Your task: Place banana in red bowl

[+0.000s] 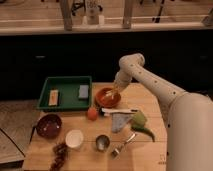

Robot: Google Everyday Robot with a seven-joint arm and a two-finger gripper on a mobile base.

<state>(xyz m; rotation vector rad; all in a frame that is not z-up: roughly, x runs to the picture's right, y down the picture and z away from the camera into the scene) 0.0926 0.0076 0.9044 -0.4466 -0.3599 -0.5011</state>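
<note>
table [145, 156] matt wood | cup [102, 142] shiny metal | hand [114, 93], smooth plastic, over red bowl [98, 96]

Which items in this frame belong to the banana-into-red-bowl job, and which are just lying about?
Job: banana, at the gripper; red bowl; gripper, over the red bowl.
Lying about: green tray, maroon bowl, white cup, green pepper, metal cup, fork.

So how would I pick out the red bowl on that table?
Start at the green tray at the back left of the wooden table; the red bowl sits just right of it, with the robot's gripper over it. It is bright orange-red with a lighter inside, unlike the darker maroon bowl at the front left.
</note>
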